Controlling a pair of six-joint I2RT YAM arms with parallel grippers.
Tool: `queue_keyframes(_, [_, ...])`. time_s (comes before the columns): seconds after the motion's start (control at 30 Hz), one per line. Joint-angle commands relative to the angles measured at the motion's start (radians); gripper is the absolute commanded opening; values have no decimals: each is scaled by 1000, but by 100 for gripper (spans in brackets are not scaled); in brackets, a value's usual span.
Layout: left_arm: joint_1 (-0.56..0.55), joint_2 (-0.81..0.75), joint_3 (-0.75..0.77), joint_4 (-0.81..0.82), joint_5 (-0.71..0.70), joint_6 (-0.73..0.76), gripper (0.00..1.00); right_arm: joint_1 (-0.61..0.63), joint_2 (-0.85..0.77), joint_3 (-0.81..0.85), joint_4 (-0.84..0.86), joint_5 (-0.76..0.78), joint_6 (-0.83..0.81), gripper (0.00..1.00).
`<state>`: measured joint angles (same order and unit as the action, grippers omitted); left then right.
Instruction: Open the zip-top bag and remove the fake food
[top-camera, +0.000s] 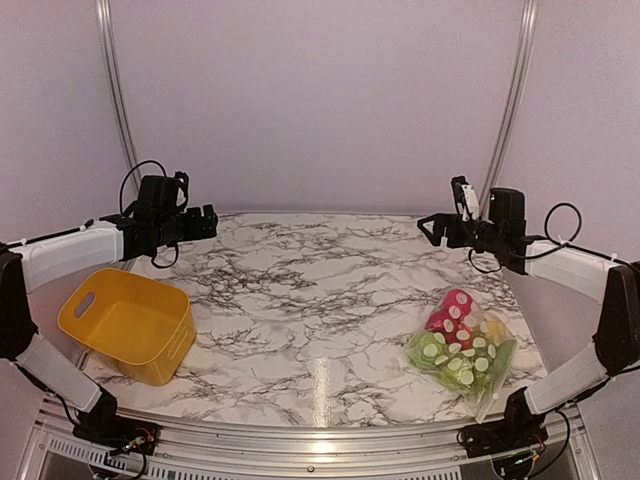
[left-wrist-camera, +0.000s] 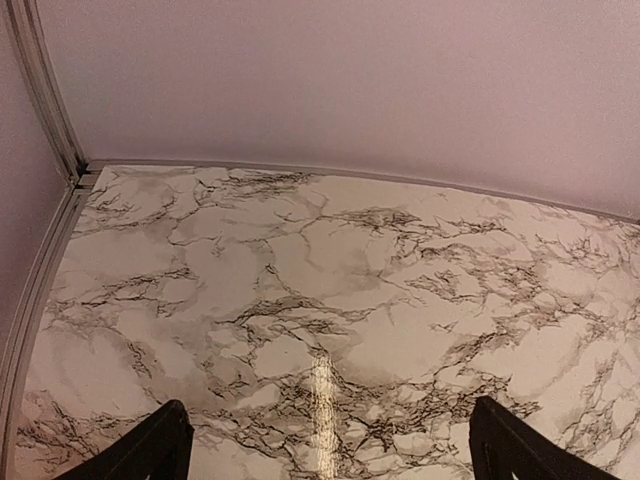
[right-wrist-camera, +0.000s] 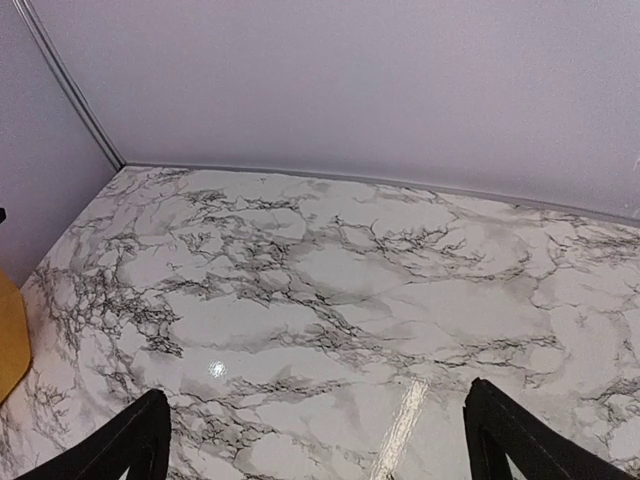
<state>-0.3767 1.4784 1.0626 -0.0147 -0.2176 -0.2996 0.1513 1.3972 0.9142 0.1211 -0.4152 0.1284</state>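
While its jaws stand wide apart and empty, left gripper (top-camera: 207, 222) hovers over the table's (top-camera: 300, 280) far-left corner; right gripper (top-camera: 431, 228) same, far-right corner. Zip-top bag (top-camera: 470, 365) lies at table's near-right corner, fake food (top-camera: 452, 312) inside. Yellow basket (top-camera: 130, 322): near-left corner.

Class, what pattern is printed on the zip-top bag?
Rows of pale round polka dots on clear plastic, on the zip-top bag. It shows best in the top external view.

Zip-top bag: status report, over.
Open and empty: left pincer, right pincer. Clear polka-dot plastic zip-top bag lies near right, colourful plastic fake food inside. Nothing blocking; yellow plastic basket near left.
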Motion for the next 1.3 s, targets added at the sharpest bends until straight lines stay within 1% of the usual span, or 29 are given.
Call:
queue_keyframes(0.0, [-31,18,17,-44,-57,46,99,21,-13,45,-167,97,-42,99])
queue_keyframes(0.2, [-58,21,24,-57,-56,60,99,28,-42,33,-369,249,-23,99])
queue_keyframes(0.33, [-74,16,24,-61,-59,64,99,28,-61,4,-460,323,11,99])
queue_keyframes(0.47, [-82,13,27,-64,-57,63,99,29,-67,-29,-496,363,35,98])
queue_keyframes(0.63, [-89,12,25,-62,-51,58,99,31,-64,-87,-499,407,69,97])
queue_keyframes(0.8, [-94,9,19,-52,-51,55,99,31,-46,-136,-497,408,99,93])
queue_keyframes(0.87, [-95,9,13,-41,-45,53,99,31,-40,-151,-486,403,106,86])
queue_keyframes(0.9, [-96,8,8,-34,-42,53,99,31,-35,-158,-478,398,106,81])
queue_keyframes(1.07, [-96,12,-7,-10,-29,38,99,39,3,-167,-435,339,106,41])
queue_keyframes(1.1, [-97,13,-13,-5,-28,36,99,45,13,-161,-428,332,106,30])
queue_keyframes(1.17, [-97,10,-23,3,-23,29,99,59,35,-142,-418,319,100,12])
queue_keyframes(1.2, [-97,9,-28,5,-23,25,99,68,45,-127,-410,313,100,0])
queue_keyframes(1.27, [-97,3,-43,5,-20,16,99,80,65,-102,-388,292,105,0])
